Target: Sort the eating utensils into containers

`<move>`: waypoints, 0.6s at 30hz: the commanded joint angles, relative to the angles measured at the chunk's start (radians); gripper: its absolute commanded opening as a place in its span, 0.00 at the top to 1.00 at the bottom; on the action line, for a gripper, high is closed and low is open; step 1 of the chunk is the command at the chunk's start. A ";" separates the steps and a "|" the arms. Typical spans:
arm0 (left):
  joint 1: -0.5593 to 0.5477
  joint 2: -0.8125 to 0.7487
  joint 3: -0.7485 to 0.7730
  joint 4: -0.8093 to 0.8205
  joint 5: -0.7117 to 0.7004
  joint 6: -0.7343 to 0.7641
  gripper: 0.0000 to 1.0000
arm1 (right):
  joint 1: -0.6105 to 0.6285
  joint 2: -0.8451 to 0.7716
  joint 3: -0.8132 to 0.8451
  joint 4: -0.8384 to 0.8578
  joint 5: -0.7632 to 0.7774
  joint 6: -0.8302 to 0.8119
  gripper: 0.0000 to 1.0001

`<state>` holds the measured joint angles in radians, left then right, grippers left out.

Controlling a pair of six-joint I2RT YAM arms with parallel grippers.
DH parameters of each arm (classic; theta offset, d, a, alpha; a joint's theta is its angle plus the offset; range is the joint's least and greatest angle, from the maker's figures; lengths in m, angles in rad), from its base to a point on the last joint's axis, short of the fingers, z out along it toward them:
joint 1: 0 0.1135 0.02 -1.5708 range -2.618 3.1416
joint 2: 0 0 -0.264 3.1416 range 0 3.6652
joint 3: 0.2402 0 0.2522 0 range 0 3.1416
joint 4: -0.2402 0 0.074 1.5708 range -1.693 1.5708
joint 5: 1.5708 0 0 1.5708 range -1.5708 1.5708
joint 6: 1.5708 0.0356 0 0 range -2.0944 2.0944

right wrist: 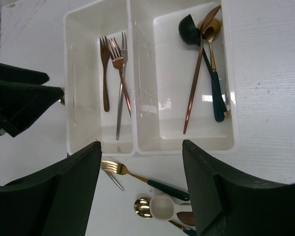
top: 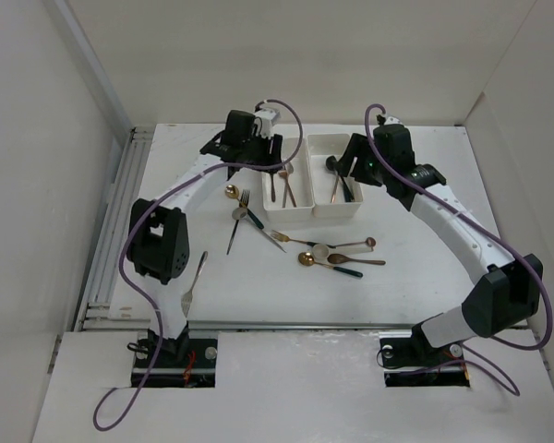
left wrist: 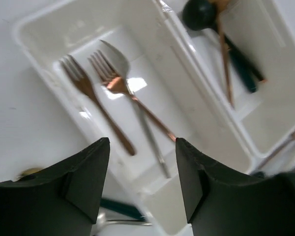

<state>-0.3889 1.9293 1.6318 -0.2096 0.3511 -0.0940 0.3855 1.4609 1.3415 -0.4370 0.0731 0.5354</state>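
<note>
Forks (left wrist: 113, 83) in bin (left wrist: 54, 27) below left gripper (left wrist: 142, 147)

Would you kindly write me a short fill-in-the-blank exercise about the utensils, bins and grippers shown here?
1. The bin below the left gripper holds three ____.
2. Two of them are copper and one is ____.
3. The right gripper holds nothing, and its jaws stand ____.
Missing words: forks; silver; open.
</note>
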 commanded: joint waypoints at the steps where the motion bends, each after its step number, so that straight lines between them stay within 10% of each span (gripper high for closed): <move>1: -0.018 -0.185 0.024 -0.016 -0.214 0.388 0.47 | -0.005 -0.027 0.021 0.026 0.017 -0.028 0.28; 7: 0.057 -0.629 -0.429 0.207 -0.151 1.075 0.46 | 0.013 -0.027 0.030 0.006 0.054 -0.081 0.28; 13: 0.140 -0.924 -0.762 -0.491 0.014 2.139 0.46 | 0.036 0.009 0.021 0.026 0.021 -0.092 0.27; 18: 0.140 -0.875 -0.774 -0.795 -0.004 2.366 0.40 | 0.072 0.018 0.030 0.026 0.021 -0.092 0.27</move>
<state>-0.2489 1.0103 0.8875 -0.6815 0.3195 1.7695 0.4305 1.4750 1.3418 -0.4412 0.0994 0.4599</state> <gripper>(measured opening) 0.595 0.730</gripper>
